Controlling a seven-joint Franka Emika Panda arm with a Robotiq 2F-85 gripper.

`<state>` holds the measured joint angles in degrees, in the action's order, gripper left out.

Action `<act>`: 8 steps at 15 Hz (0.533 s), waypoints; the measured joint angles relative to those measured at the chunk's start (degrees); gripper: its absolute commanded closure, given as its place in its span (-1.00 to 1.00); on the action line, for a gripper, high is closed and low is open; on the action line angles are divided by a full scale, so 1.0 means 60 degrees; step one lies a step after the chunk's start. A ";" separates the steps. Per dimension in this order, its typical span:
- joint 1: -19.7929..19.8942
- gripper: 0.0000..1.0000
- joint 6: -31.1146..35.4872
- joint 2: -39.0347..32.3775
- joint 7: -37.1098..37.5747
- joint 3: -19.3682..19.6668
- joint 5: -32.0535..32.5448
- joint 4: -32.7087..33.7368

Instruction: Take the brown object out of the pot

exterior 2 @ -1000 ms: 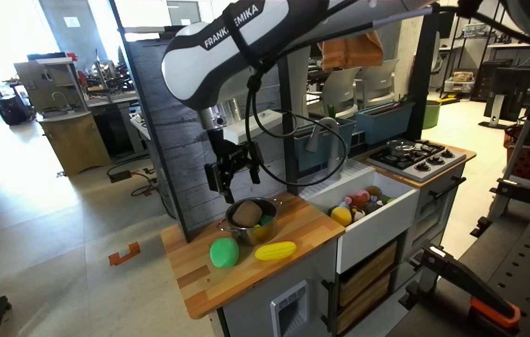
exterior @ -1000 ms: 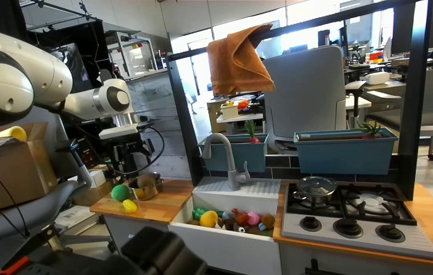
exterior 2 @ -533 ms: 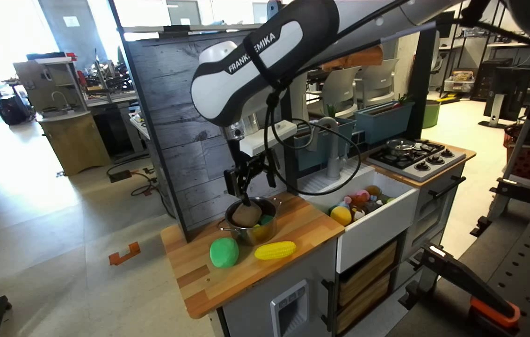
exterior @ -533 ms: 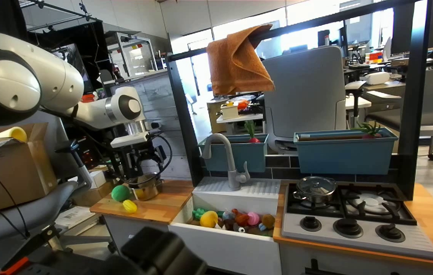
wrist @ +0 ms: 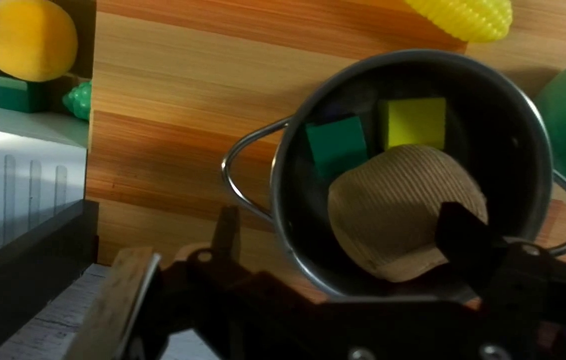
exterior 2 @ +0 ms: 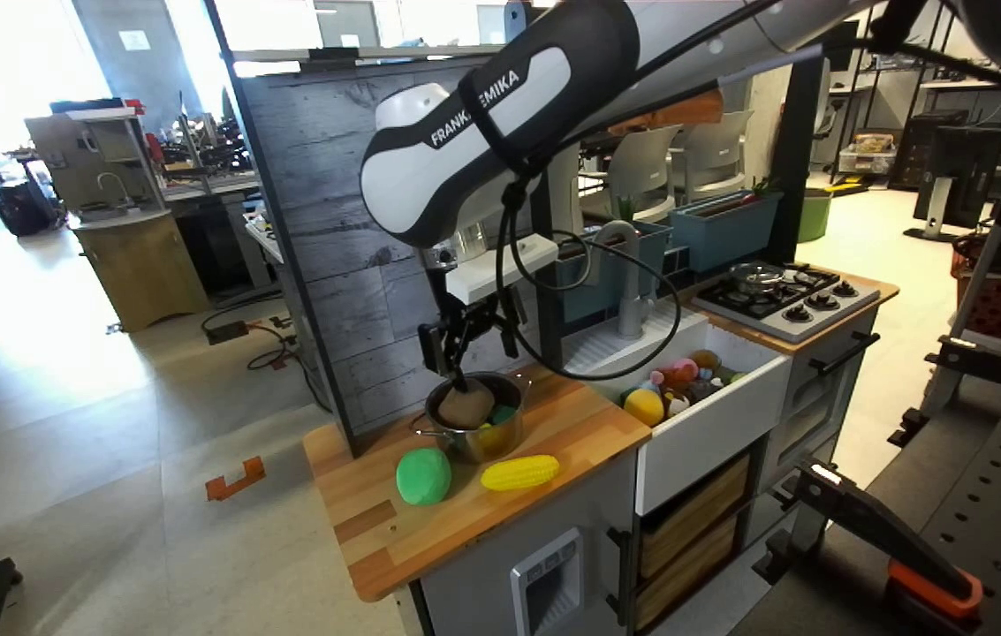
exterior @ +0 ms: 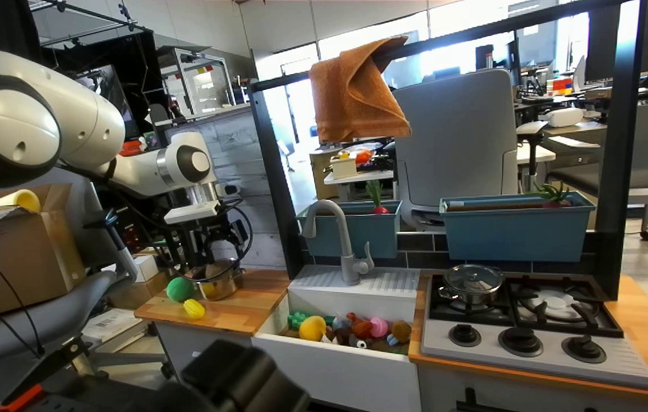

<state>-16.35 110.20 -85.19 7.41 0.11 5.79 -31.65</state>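
Observation:
The brown object [wrist: 397,200] is a tan-brown ribbed lump in the metal pot [wrist: 279,175], against a green block [wrist: 337,142] and a yellow block [wrist: 416,120]. The brown object [exterior 2: 465,408] also shows above the pot's wall [exterior 2: 469,449] in an exterior view. My gripper [exterior 2: 484,362] is open and empty, pointing down just above the pot. In the wrist view the gripper [wrist: 338,214] has one finger overlapping the brown object's edge and the other over the counter outside the pot rim. I cannot tell whether the finger touches the object.
A green ball [exterior 2: 424,477] and a yellow corn [exterior 2: 519,473] lie on the wooden counter beside the pot. A grey plank wall [exterior 2: 332,265] stands close behind the gripper. A sink [exterior 2: 712,442] with several toys and a faucet [exterior 2: 631,300] are beside the counter.
My gripper has moved sideways toward the sink side and down, from above the pot's far side to over the pot. In the last half second it has shifted only slightly. The brown object has not moved.

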 measured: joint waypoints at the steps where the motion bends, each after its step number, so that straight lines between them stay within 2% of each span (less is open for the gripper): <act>1: 0.0000 -1.00 0.0000 0.0000 0.0019 0.0000 0.0000 -0.0025; 3: 0.0006 -1.00 -0.0044 0.0000 0.0070 0.0000 -0.0013 -0.0066; 4: 0.0013 -0.91 -0.0130 0.0000 0.0112 0.0000 -0.0021 -0.0075; 5: 0.0024 -0.45 -0.0227 0.0000 0.0147 0.0000 -0.0032 -0.0082; 6: 0.0030 -0.43 -0.0334 0.0001 0.0181 0.0000 -0.0045 -0.0087; 8: 0.0031 -0.19 -0.0538 0.0003 0.0240 -0.0001 -0.0059 -0.0086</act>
<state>-16.16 106.97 -85.17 8.86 0.11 5.44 -32.16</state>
